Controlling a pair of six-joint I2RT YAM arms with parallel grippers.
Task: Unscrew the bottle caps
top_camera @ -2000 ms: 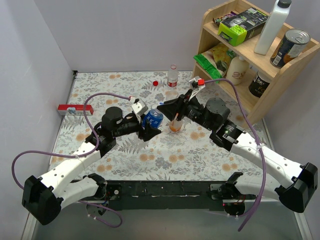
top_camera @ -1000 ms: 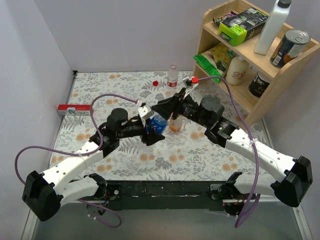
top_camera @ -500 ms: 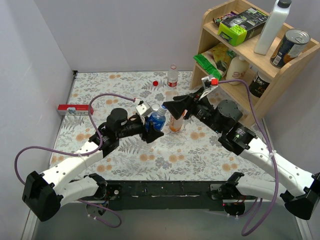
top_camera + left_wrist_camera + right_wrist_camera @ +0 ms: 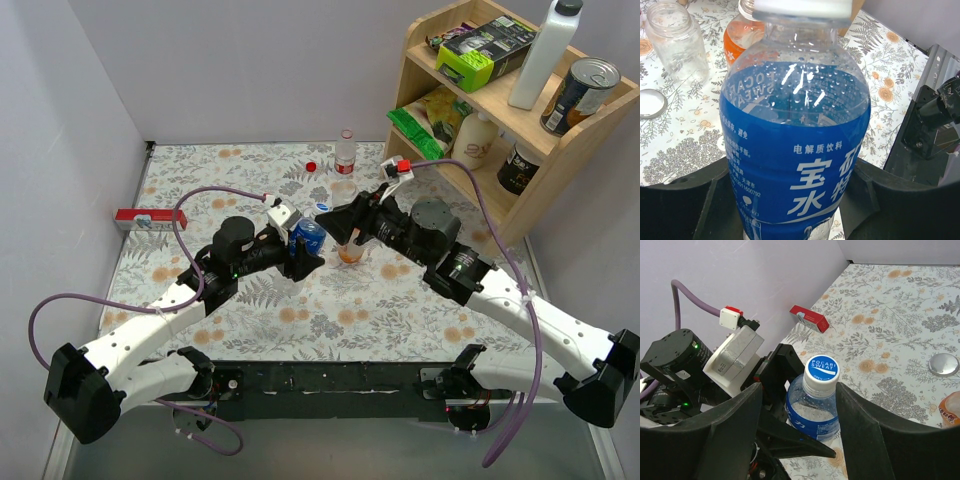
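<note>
Blue-labelled clear plastic bottle (image 4: 795, 150): pinching it with left gripper (image 4: 300, 256); bringing right gripper (image 4: 799, 390) back, jaws spread, astride bluish-white round screw cap (image 4: 822, 368); probably resetting for another twist.

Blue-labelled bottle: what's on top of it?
Its bluish-white cap, seated on the neck, with the right gripper open, fingers still short of it. The cap covers the threads, so any loosening cannot be seen.

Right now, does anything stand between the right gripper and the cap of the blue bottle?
Nothing visible does. In the right wrist view the cap shows in the open gap of the right gripper, with nothing in front. The left gripper grips the blue bottle lower down on its body, clear of the cap.
</note>
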